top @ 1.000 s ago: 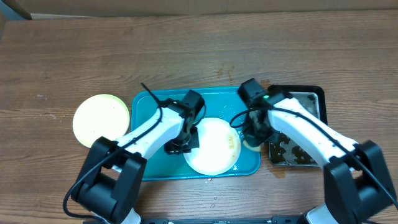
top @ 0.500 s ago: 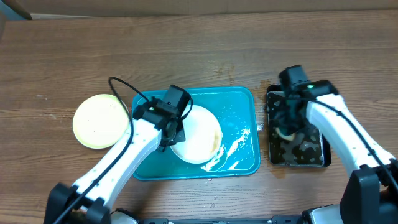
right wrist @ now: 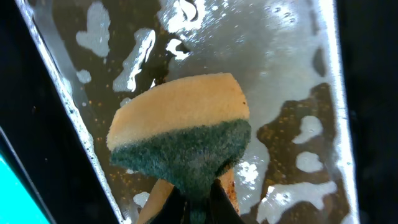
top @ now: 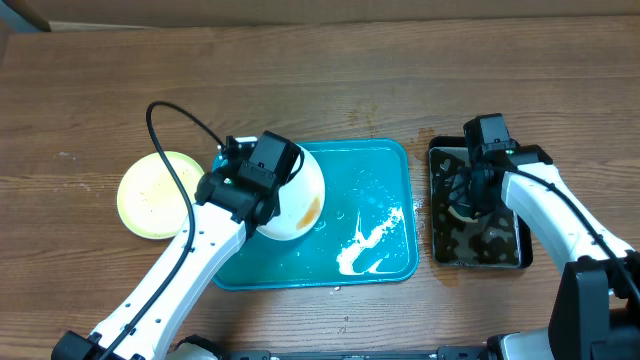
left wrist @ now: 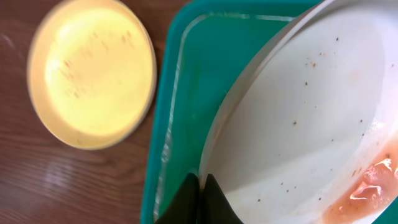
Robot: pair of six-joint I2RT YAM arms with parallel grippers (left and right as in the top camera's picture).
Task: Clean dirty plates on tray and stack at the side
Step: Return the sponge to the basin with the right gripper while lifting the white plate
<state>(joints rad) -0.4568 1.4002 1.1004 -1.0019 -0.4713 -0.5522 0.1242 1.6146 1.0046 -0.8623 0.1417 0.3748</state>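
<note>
The smeared white plate (top: 298, 195) tilts over the teal tray (top: 378, 172)'s left end, its rim pinched in my left gripper (left wrist: 199, 190), the yellow plate (top: 150, 195) on the table (top: 400, 80) just beside, while my right gripper (right wrist: 196, 200) clamps the sponge (right wrist: 180, 124) in the black water tray (top: 482, 242).

white arms (top: 190, 258), black joints (top: 272, 163), black cable (top: 150, 118)
</note>
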